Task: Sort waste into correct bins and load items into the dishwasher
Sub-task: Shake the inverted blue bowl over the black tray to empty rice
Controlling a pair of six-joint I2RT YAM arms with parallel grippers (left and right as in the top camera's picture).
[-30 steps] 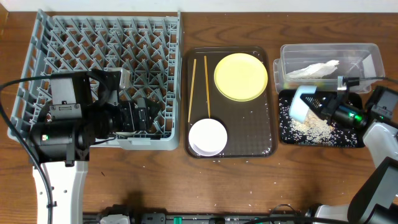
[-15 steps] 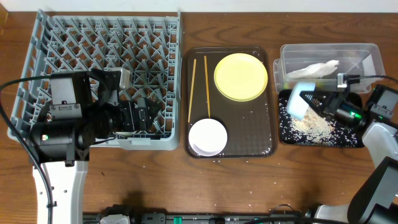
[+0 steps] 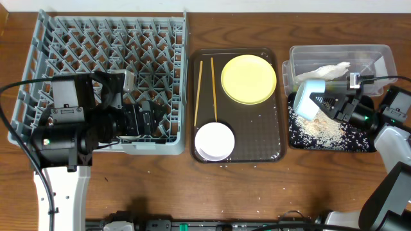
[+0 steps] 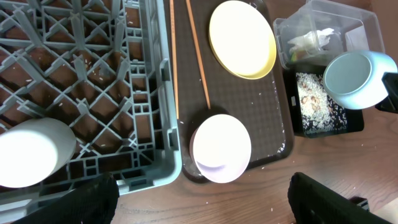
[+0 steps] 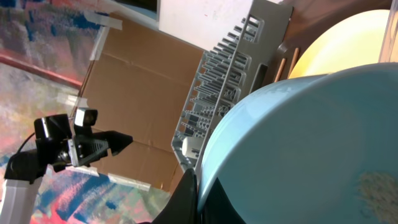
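My right gripper [image 3: 326, 102] is shut on the rim of the light blue bowl [image 3: 309, 100], holding it tilted on its side over the black tray [image 3: 334, 142], where white rice scraps [image 3: 319, 131] lie. In the right wrist view the bowl [image 5: 311, 143] fills the frame and the fingers [image 5: 196, 193] pinch its rim. The clear tub [image 3: 376, 54] holds the white napkin [image 3: 324, 72]. The yellow plate [image 3: 248, 78], two chopsticks [image 3: 199, 90] and the white bowl [image 3: 214, 141] lie on the brown serving tray. My left gripper [image 4: 199, 202] is open and empty over the grey rack's [image 3: 109, 38] front right corner. The white cup [image 4: 31, 152] sits in the rack. The wrapper is out of view.
The dark brown serving tray [image 3: 257, 135] lies between the rack and the bins, with a few loose grains on it. The wooden table [image 3: 192, 192] runs along the front. The left arm's body covers the rack's front left part.
My right gripper has raised the light blue bowl slightly toward the clear tub and tipped it further. The left arm has not moved.
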